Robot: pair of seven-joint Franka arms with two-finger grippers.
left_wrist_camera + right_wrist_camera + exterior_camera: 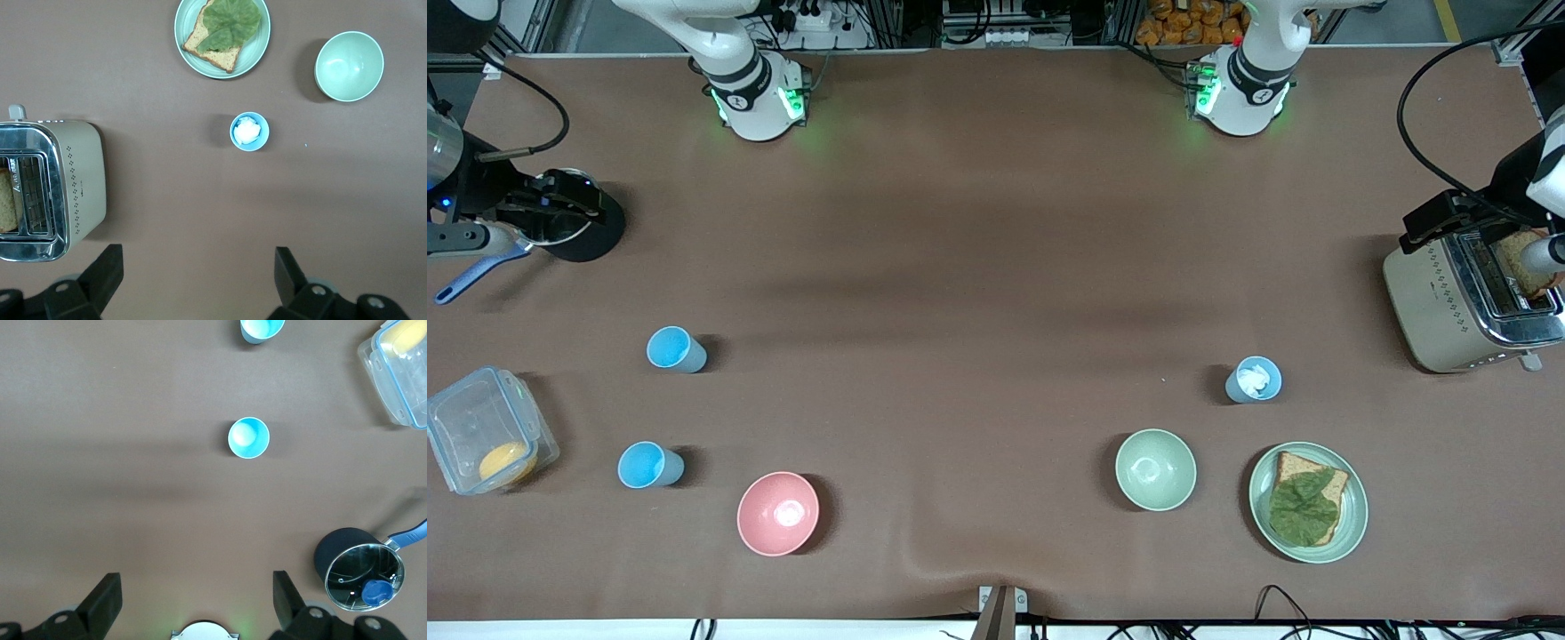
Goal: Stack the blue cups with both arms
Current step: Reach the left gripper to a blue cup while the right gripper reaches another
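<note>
We count three small light-blue plastic cups, all upright with their mouths up, so each long axis is vertical and calls for a descent from above. We take the pink round bowl (777,513) as landmark. Two empty cups stand toward the right arm's end of the table from it: one cup (649,465) just beside the pink bowl, and a second cup (675,348) farther from the front camera than that bowl. The third cup (1254,380) stands well apart, toward the left arm's end, near the pale green bowl (1155,468) and the green plate with bread and a leaf (1307,501) (this cup holds something white).

We judge the governing relation as follows: the empty pair lies on the right arm's side, the filled cup on the left arm's side. In the right wrist view, the second cup (248,438) sits ahead of the right gripper (193,603), roughly centred between its fingers; the first cup (261,328) shows at the frame edge.

The right gripper is spread wide and holds nothing; it hangs near the black saucepan (357,568). The left gripper (197,280) is likewise wide and empty, beside the cream toaster (52,190), with the third cup (249,131) ahead of it.
</note>
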